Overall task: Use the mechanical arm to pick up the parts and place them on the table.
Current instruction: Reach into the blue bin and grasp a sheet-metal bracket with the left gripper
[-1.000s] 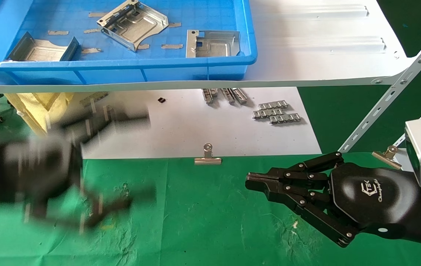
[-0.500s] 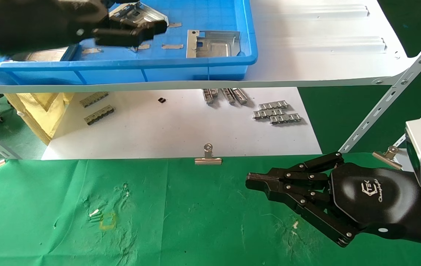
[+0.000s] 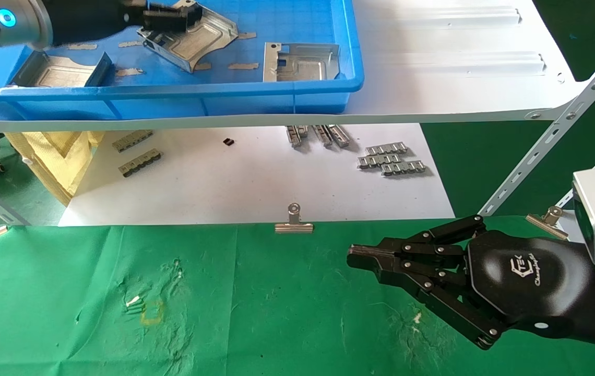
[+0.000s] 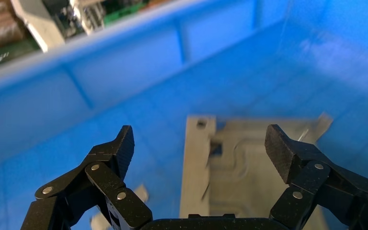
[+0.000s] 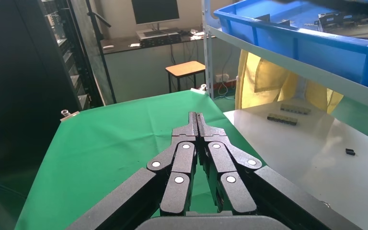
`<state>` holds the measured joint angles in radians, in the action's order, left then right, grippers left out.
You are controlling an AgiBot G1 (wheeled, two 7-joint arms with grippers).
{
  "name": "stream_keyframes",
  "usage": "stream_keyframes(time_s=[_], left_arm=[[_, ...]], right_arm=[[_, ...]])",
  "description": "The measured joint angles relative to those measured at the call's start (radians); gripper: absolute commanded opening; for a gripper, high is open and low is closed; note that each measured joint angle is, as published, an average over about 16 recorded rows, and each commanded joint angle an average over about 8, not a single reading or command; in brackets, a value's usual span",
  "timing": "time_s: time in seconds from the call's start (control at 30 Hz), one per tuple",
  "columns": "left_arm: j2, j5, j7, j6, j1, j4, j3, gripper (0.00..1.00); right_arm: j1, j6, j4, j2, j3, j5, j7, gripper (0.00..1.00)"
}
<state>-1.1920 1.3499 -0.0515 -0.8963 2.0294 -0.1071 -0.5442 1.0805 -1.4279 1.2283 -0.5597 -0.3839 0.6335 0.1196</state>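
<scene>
- Your left mechanical arm's two-fingered black claw (image 3: 172,15) has moved on from half a second ago: it has gone deeper into the shallow blue plastic bin (image 3: 276,89) on the white metal shelf (image 3: 459,78) and now sits over the upper silvery stamped sheet-metal plate (image 3: 190,39).
- Its fingers (image 4: 117,148) are spread wide with nothing between them; the wrist view shows that plate (image 4: 239,167) directly below the gap. I judge this as the approach to a first pick, not yet a grasp.
- Two more bare-metal plates lie in the bin: one at its left front (image 3: 60,70), one at its right front (image 3: 300,62). All have bent-up flanges and embossed outlines, so thin, hard edges are what the fingers get to bite on.
- None of the parts is on the wrinkled bright green cloth table (image 3: 276,313) yet.
- Your right claw (image 3: 360,258) is parked high over the green cloth, unchanged, fingers pressed together and empty.
</scene>
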Motion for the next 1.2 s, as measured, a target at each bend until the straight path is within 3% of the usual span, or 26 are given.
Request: stream_keyframes(time_s=[0.47, 0.53, 0.7, 0.8, 1.2], left_arm=[[-0.018, 0.039, -0.018, -0.012, 0.043, 0.086, -0.026, 0.00], [-0.015, 0.041, -0.018, -0.021, 0.046, 0.089, -0.028, 0.00], [-0.007, 0.045, -0.018, -0.045, 0.053, 0.095, -0.031, 0.00], [-0.001, 0.048, -0.015, -0.063, 0.055, 0.096, -0.033, 0.00], [0.020, 0.047, 0.004, -0.124, 0.057, 0.096, -0.033, 0.00]], right_arm=[[0.000, 0.000, 0.000, 0.000, 0.000, 0.000, 0.000, 0.03], [0.000, 0.000, 0.000, 0.000, 0.000, 0.000, 0.000, 0.15], [0.000, 0.000, 0.000, 0.000, 0.000, 0.000, 0.000, 0.77], [0.000, 0.000, 0.000, 0.000, 0.000, 0.000, 0.000, 1.00], [0.000, 0.000, 0.000, 0.000, 0.000, 0.000, 0.000, 1.00]])
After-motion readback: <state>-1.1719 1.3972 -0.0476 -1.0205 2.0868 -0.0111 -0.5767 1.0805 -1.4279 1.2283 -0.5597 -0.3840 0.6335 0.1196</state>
